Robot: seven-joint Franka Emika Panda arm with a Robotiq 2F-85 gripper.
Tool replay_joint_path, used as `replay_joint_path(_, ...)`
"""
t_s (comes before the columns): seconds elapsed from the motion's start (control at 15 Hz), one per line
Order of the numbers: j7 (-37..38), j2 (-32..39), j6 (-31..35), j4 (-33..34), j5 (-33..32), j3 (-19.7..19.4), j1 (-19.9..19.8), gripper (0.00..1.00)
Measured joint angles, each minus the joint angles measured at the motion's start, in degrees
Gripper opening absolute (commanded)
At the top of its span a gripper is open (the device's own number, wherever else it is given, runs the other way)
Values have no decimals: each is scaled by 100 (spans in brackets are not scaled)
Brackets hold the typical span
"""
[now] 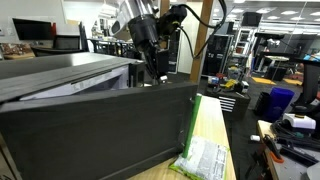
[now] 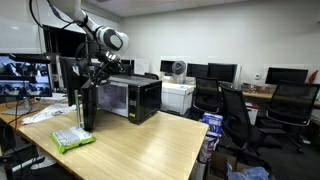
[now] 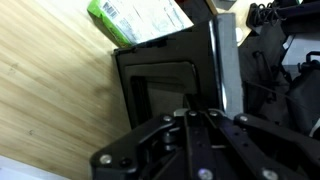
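A black microwave (image 2: pixel 133 98) stands on a wooden table (image 2: pixel 150 145) with its door (image 2: pixel 87 108) swung open. In an exterior view the door (image 1: pixel 100 130) fills the foreground. My gripper (image 1: pixel 157 68) is at the door's top edge, also visible in an exterior view (image 2: pixel 96 72). In the wrist view the fingers (image 3: pixel 196 114) lie close together, shut, just above the dark door frame (image 3: pixel 160 85); I cannot tell if they touch it. A green and white packet (image 3: pixel 140 18) lies on the table beside the door, in both exterior views (image 1: pixel 203 158) (image 2: pixel 72 139).
A white box (image 2: pixel 177 96) stands behind the microwave. Monitors (image 2: pixel 20 78) stand at one side of the table. Office chairs (image 2: pixel 235 115) and desks with monitors are beyond the table's far edge. A blue bin (image 1: pixel 278 102) and cluttered benches are in the background.
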Motion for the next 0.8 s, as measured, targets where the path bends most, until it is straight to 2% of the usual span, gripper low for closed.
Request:
replay_joint_path(0.27,-13,-5,-145,359,67,-93,-37,2)
replay_joint_path(0.33,-12,-7,-46,404,67,-143,-63,27)
replay_joint_path(0.47,-7,-7,450,399,51,-302,-117,32)
replay_joint_path(0.6,0,41,977,268,-67,-499,-197,49)
replay_joint_path(0.8,6,273,926,186,-310,-669,-316,71)
